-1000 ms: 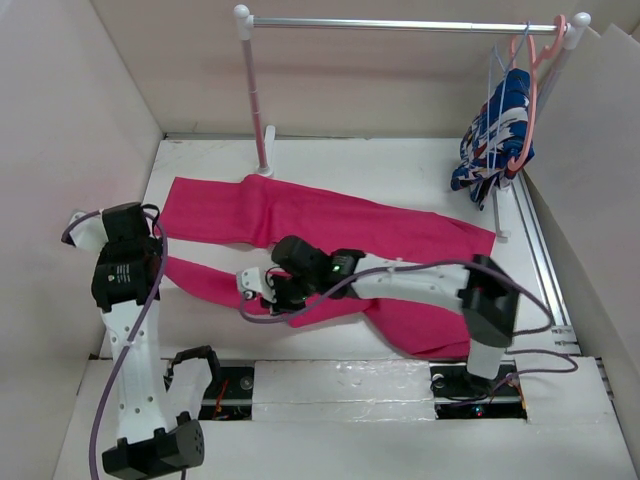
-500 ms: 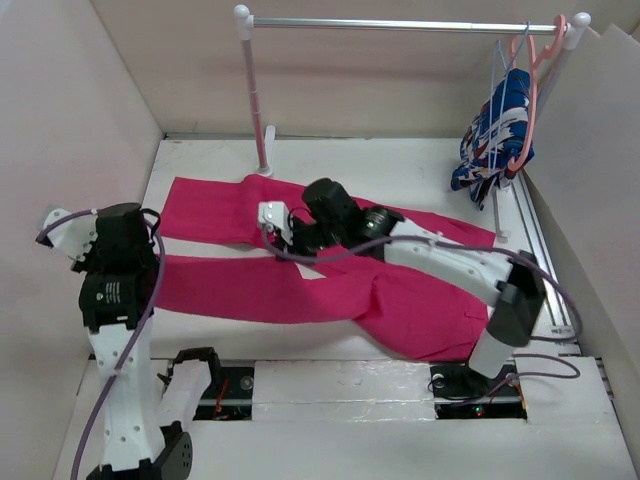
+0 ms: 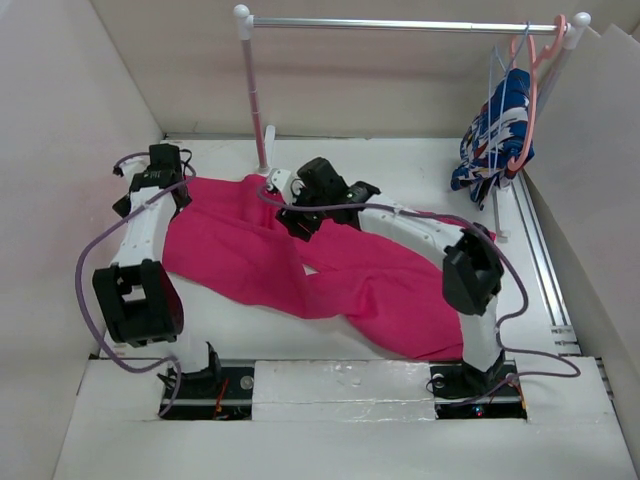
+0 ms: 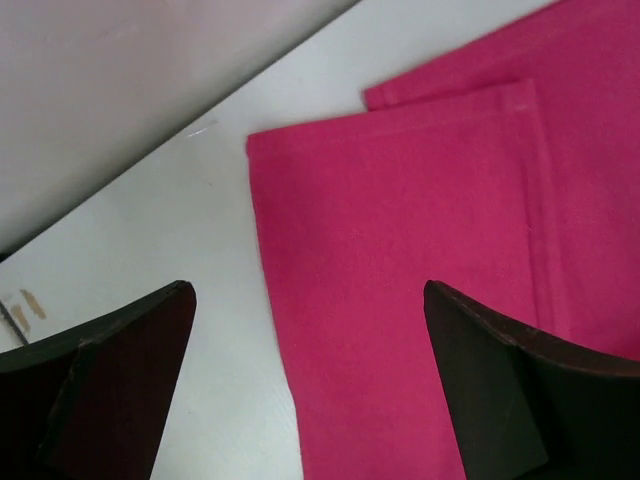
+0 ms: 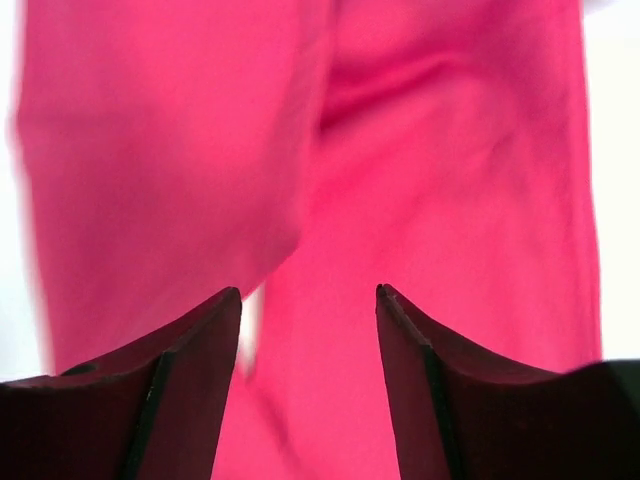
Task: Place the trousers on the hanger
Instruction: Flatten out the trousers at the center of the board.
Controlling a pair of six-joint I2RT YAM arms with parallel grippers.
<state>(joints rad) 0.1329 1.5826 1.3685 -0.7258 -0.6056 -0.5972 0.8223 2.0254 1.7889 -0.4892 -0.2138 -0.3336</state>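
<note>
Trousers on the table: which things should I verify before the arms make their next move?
1. Left fingers open, nothing between them: ok.
2. Left fingers above a hem corner of the trousers: ok.
3. Right fingers open above the cloth: ok, though that view is blurred.
4. Fingers touching the cloth: no, both hands are above it.
5. Trousers lying flat: not ok, the legs overlap in folds.
6. Hanger held: not ok, it hangs on the rail at far right, beside the patterned garment.

White table: magenta trousers lying across middle; rack post standing at back.
</note>
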